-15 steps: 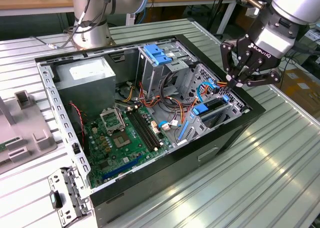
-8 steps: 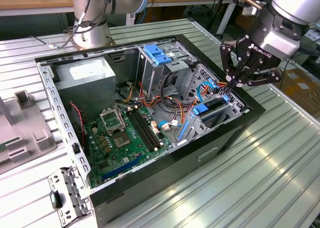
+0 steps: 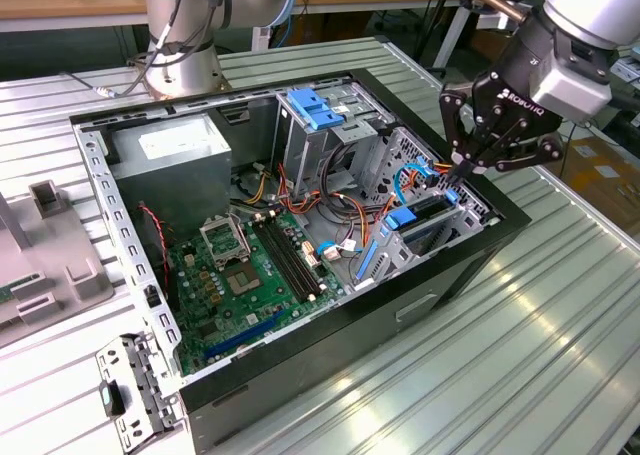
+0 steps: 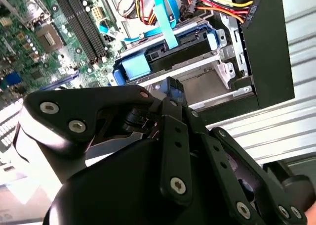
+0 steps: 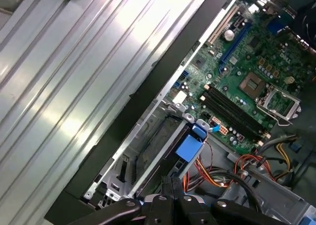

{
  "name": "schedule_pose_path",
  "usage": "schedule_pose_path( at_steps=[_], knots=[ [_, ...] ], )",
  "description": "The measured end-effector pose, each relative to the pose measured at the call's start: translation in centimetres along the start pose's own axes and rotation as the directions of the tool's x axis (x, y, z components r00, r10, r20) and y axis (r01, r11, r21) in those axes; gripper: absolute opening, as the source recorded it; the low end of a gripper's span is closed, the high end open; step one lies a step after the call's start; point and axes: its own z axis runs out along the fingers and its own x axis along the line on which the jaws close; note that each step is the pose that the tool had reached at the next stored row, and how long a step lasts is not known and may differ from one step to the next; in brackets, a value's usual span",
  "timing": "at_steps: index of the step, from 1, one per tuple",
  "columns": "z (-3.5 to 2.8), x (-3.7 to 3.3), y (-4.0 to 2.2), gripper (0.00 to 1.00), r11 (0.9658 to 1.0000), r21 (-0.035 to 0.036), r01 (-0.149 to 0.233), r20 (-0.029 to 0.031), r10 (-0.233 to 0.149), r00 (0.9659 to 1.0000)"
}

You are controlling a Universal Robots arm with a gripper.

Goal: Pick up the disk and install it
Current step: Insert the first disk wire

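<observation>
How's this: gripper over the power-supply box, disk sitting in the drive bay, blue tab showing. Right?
One thing is off. The gripper is over the disk in the drive bay, at the exterior view's right end of the case, not over the power-supply box; the exterior view shows it. The blue tab does show.

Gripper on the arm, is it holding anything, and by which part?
Apparently nothing: the black gripper is shut, tips by the end of the blue-railed flat metal disk.
</observation>
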Motion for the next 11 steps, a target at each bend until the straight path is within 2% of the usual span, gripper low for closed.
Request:
schedule_pose_path(
  at_steps=[1,2,4,10,11],
  knots=[
    [0.00,0.00,0.00,0.11,0.9995,-0.0029,0.030,0.0005,-0.030,0.9996],
    [0.00,0.00,0.00,0.11,0.9973,-0.0069,0.073,0.0014,-0.073,0.9973],
    [0.00,0.00,0.00,0.11,0.9937,-0.0106,0.112,0.0024,-0.112,0.9937],
    [0.00,0.00,0.00,0.11,0.9929,-0.0111,0.118,0.0026,-0.118,0.9930],
    [0.00,0.00,0.00,0.17,0.9929,-0.0111,0.118,0.0026,-0.118,0.9930]
  ],
)
